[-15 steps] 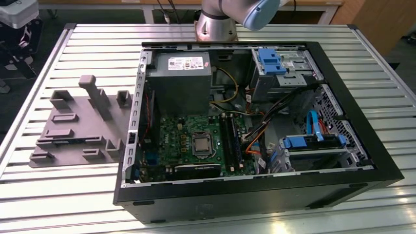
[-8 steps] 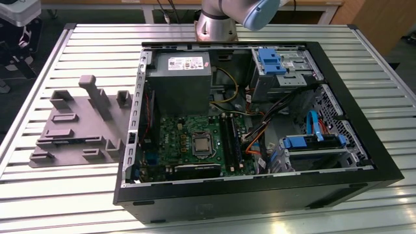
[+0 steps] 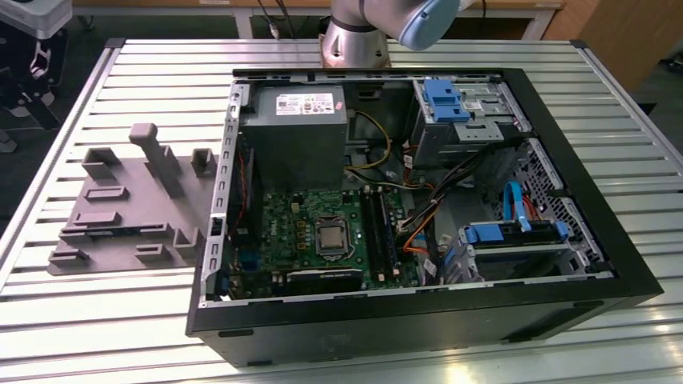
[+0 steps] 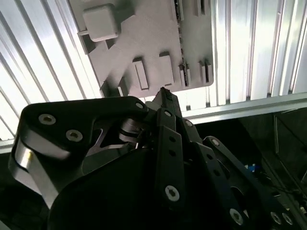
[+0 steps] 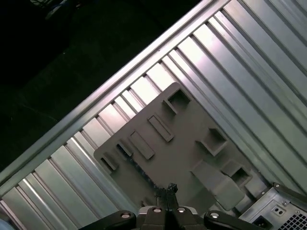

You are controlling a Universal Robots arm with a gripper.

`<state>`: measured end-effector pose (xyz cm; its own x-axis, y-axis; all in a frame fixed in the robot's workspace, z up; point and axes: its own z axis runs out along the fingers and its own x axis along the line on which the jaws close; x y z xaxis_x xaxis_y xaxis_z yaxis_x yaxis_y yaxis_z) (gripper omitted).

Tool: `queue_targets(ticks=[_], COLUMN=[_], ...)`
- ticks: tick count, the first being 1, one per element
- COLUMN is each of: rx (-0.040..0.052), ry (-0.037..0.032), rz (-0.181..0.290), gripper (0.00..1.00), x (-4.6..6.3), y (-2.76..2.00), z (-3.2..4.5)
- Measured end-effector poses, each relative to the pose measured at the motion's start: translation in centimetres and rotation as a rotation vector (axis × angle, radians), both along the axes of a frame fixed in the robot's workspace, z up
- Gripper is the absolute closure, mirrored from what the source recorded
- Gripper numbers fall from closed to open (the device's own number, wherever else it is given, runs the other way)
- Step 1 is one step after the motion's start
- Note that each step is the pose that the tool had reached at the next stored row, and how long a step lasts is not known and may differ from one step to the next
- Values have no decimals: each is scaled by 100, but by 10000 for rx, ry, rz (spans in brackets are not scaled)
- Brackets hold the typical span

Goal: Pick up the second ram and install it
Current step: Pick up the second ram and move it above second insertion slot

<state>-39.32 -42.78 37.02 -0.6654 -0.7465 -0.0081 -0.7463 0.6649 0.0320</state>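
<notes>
My gripper (image 5: 169, 188) hangs high above the grey holder plate (image 5: 192, 139), its thin fingertips (image 4: 165, 94) pressed together with nothing between them. A thin dark strip stands on edge in a groove of that plate (image 4: 181, 43); it looks like the second ram (image 5: 141, 168), and its chips are too small to make out. In the first wrist view the fingertips sit just over one end of this strip. The open computer case (image 3: 629, 272) lies on the table, with the long black memory slots (image 3: 376, 232) on the green motherboard (image 3: 288, 228).
The grey plate (image 3: 117, 216) lies on the slatted metal table (image 3: 128, 320), at the exterior view's left of the case, and carries several raised blocks and a tall post (image 3: 160, 156). The arm's base (image 3: 357, 36) stands behind the case. Cables and blue drive brackets (image 3: 513, 234) crowd the case's right half.
</notes>
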Motion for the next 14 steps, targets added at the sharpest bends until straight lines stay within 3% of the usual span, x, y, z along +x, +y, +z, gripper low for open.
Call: queue_targets(ticks=[3, 4, 14], rx=[1, 1, 3], ry=[-22, -40, -63], rz=[91, 644, 1718], gripper=[89, 89, 89], x=[1, 0, 0], y=[0, 0, 0], z=[-5, -14, -23])
